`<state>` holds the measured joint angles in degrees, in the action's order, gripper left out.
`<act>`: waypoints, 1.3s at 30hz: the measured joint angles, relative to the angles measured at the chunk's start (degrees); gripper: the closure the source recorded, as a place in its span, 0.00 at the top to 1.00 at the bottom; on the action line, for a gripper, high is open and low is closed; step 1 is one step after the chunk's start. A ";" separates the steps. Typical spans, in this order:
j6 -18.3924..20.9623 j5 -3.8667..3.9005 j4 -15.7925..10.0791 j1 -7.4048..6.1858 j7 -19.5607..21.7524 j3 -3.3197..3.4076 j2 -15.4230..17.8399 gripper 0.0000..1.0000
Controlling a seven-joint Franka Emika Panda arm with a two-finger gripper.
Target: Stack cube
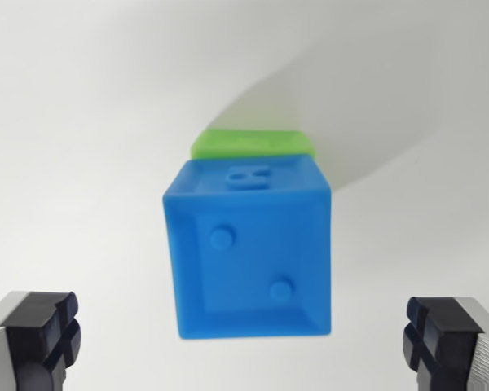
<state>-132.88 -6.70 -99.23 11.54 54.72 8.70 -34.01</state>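
Two cubes appear stacked: the blue cube (248, 248) sits atop the green cube (253, 143) on the white surface (81, 122). The gripper (244, 342) is spread wide, holding nothing; stacking seems complete, only withdrawal remaining.

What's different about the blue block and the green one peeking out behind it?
The blue cube shows almost whole, while the green cube shows only as a thin strip past the blue one's far edge. The blue one bears raised dots and a small recessed mark; no such marks can be made out on the green one. Both look like plain plastic blocks on a white surface.
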 joint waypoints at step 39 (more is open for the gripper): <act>18.21 2.36 7.23 -0.37 1.50 0.86 11.16 1.00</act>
<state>-114.68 -4.34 -91.99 11.18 56.21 9.56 -22.85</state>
